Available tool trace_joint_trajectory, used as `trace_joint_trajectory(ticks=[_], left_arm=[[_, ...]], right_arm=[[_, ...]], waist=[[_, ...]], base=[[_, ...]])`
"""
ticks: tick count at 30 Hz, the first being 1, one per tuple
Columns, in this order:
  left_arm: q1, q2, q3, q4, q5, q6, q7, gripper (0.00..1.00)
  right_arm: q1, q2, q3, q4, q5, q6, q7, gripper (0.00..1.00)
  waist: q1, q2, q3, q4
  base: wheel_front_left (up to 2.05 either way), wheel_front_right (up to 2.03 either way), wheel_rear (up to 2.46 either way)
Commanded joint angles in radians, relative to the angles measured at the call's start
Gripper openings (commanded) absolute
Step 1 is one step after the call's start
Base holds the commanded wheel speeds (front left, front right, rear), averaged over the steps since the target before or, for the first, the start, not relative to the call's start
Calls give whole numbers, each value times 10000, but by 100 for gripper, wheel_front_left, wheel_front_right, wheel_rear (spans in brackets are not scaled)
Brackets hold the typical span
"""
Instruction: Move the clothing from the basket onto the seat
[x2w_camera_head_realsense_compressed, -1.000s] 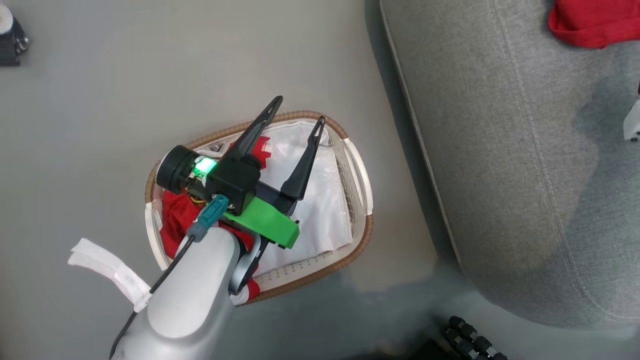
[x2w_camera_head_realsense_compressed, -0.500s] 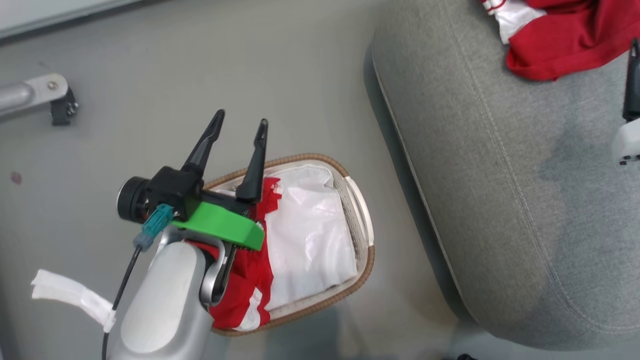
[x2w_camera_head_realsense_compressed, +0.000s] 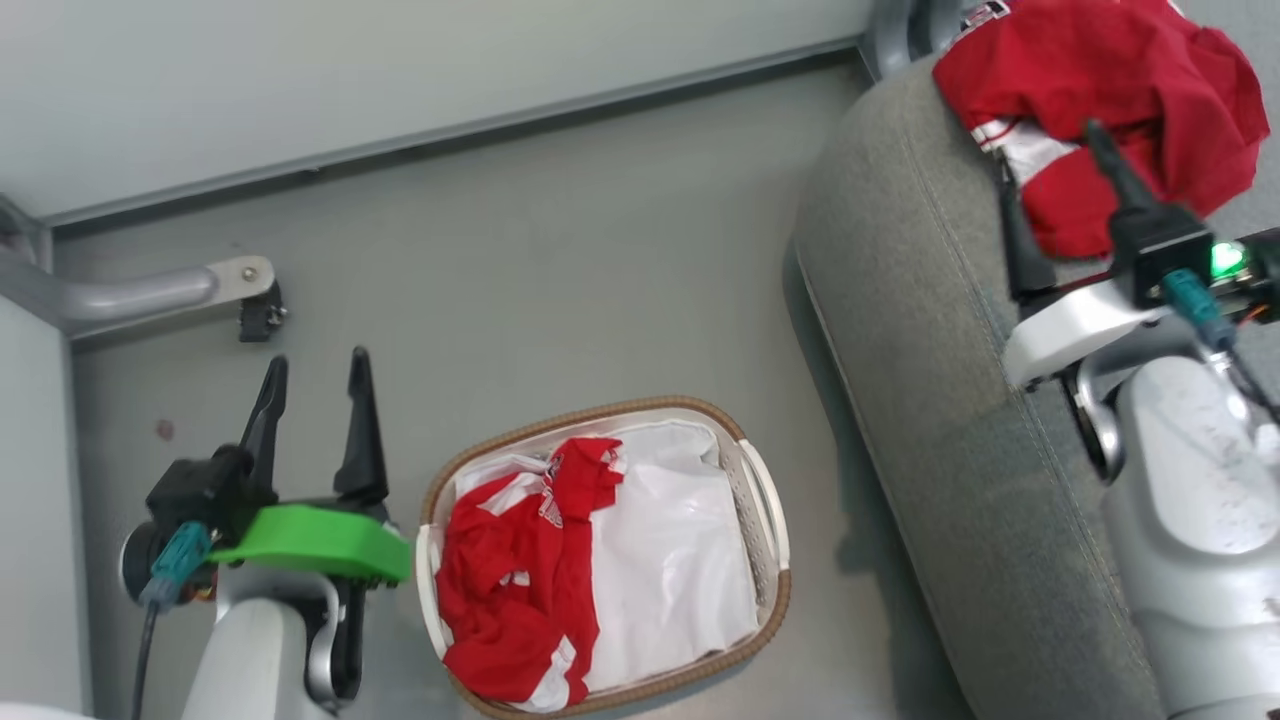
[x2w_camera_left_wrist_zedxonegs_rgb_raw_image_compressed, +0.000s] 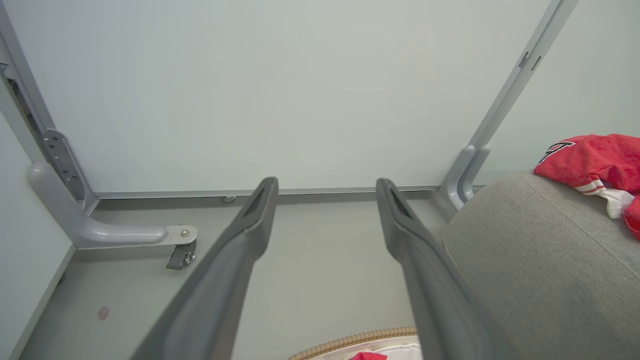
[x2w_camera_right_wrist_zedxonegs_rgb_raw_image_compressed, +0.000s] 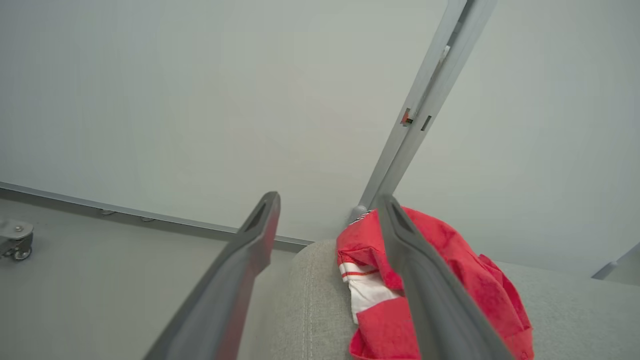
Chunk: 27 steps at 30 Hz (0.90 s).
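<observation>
The left gripper (x2w_camera_head_realsense_compressed: 316, 362) hung spread and empty, one red jersey (x2w_camera_head_realsense_compressed: 510, 590) lying in the basket (x2w_camera_head_realsense_compressed: 770, 600) just to its right, while the right gripper (x2w_camera_head_realsense_compressed: 1045, 150), likewise spread and empty, hovered above the sofa (x2w_camera_head_realsense_compressed: 930, 350) with the other jersey (x2w_camera_head_realsense_compressed: 1130, 70) just ahead of it.

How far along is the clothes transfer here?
Done: one red jersey lies on the sofa. In hand: nothing; the left end effector and right end effector are both open, empty. Left: the second jersey sits in the basket, awaiting pickup.
</observation>
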Motion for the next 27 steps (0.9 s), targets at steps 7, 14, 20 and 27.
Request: trace_joint_trajectory(ticks=[7, 14, 20, 27], left_arm=[[1077, -57, 775, -30, 56, -26, 5, 100], [1874, -73, 993, -154, -243, -27, 5, 100], [2404, -76, 870, -218, -448, -27, 5, 100], [2682, -76, 557, -153, -744, 44, 5, 100]], right_arm=[[1198, 695, 516, -243, 318, -14, -17, 100], [2249, 1025, 692, -525, 514, -14, -17, 100], [3180, 1065, 701, -858, 913, -14, -17, 100], [4158, 1065, 683, -1179, 1598, -14, -17, 100]], waist=[[1, 0, -1013, 771], [1, 0, -1429, 778], [1, 0, -1772, 816], [1, 0, -1962, 839]], base=[[0, 0, 0], [0, 0, 0], [0, 0, 0], [0, 0, 0]])
